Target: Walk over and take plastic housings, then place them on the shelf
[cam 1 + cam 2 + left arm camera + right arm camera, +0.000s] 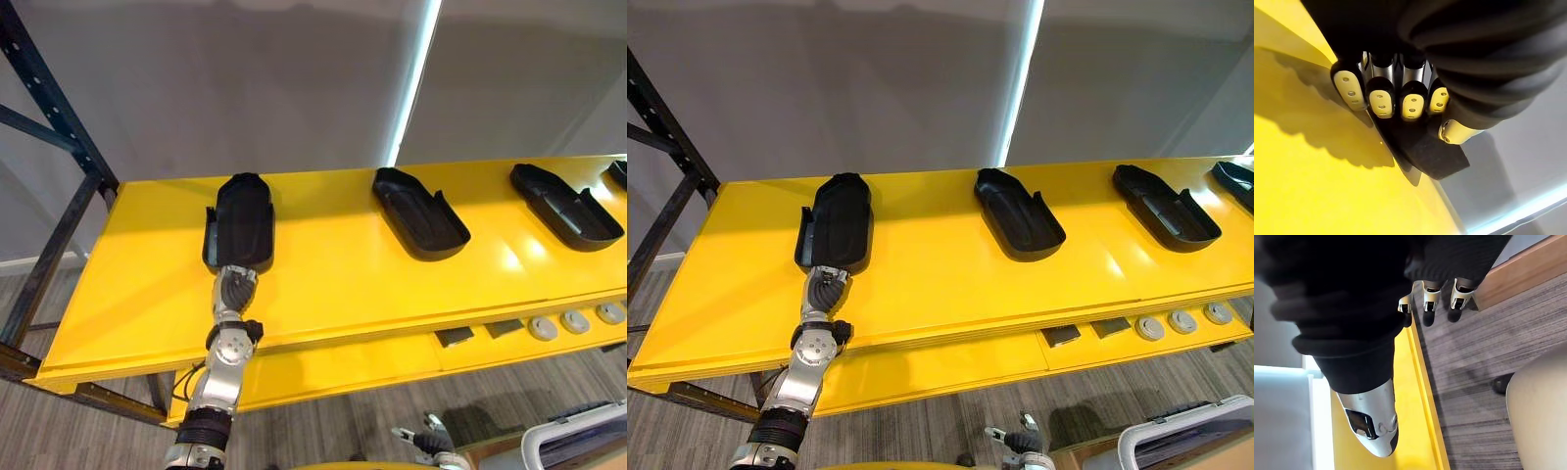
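Black plastic housing shell (240, 220) is laid on the yellow shelf's (343, 284) left end, gripped by the left hand (235, 289); right hand (1429, 296) is held slack. Could be dragged off if fingers (1381, 100) snag.

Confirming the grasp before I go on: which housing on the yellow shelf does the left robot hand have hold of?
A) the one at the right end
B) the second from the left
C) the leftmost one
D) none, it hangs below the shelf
C: the left robot hand is curled round the near end of the leftmost housing, which lies on the shelf.
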Controlling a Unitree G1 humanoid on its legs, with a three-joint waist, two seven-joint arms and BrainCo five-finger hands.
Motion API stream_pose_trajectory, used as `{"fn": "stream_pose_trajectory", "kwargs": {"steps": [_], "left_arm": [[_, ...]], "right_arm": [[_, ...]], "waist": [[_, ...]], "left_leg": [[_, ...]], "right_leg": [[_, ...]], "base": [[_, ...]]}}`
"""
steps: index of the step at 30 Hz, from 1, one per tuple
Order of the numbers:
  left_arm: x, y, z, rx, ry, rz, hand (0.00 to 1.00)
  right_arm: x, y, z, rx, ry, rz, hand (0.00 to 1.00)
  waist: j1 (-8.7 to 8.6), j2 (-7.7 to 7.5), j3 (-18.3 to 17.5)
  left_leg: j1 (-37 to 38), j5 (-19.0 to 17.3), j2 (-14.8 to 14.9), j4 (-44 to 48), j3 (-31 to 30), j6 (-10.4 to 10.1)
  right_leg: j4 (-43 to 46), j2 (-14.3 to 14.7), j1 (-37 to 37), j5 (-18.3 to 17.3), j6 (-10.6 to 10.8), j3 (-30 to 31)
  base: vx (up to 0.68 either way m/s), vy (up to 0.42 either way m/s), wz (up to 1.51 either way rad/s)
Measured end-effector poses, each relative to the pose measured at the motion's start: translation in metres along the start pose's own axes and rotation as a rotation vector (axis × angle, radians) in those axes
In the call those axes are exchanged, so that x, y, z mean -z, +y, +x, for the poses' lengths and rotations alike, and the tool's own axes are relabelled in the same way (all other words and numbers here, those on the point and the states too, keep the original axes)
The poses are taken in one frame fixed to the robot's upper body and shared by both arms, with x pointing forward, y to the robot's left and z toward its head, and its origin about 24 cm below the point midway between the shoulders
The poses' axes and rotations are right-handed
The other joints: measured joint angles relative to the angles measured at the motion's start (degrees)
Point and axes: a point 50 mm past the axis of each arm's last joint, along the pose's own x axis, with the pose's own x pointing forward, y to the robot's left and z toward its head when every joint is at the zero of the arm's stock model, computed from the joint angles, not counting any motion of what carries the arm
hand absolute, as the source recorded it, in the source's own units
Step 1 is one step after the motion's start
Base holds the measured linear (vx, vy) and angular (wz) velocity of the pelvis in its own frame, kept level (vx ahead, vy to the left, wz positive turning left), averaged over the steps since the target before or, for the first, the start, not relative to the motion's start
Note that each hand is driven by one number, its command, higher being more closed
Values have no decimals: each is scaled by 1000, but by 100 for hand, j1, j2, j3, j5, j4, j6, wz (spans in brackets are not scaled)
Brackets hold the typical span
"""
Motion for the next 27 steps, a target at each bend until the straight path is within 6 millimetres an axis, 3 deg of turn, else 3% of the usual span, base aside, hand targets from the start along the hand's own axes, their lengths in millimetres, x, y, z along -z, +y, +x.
{"fn": "stream_pose_trajectory", "kwargs": {"steps": [10, 15, 18, 23, 27], "left_arm": [[-3, 3, 9, -2, -11, 15, 100], [-9, 9, -1, -21, -46, -21, 100], [-23, 24, -16, -68, -135, -96, 100], [-53, 58, -39, -181, -306, -258, 100], [-39, 101, -59, -388, -284, -326, 100]], "right_arm": [[-4, -2, 2, 1, -8, -7, 0], [-9, 0, 4, -1, -23, -7, 0], [-9, -1, 4, 2, -24, -6, 0], [-4, -4, 2, 12, -10, -2, 0], [-3, -5, 2, 14, -8, 5, 0]], "waist": [[-135, -17, 47], [-195, -33, 153], [-168, -19, 169], [119, 37, 207], [205, 91, 241]], "left_leg": [[29, -2, 24, 0, 0, -3], [43, -1, 7, 0, -3, -1], [41, -1, 7, 1, -20, -1], [80, -46, 47, 68, -119, -6], [50, -300, 90, 312, -192, -4]], "right_leg": [[-56, 23, 86, 35, -31, -1], [-60, 3, 85, 54, -21, 3], [-55, 2, 108, 54, -20, -16], [0, -18, 215, 31, 2, -21], [248, -41, 290, -202, 3, -66]], "base": [[13, -9, 0], [-30, -2, -1], [21, -5, 3], [22, -4, 11], [-29, -15, 12]]}}
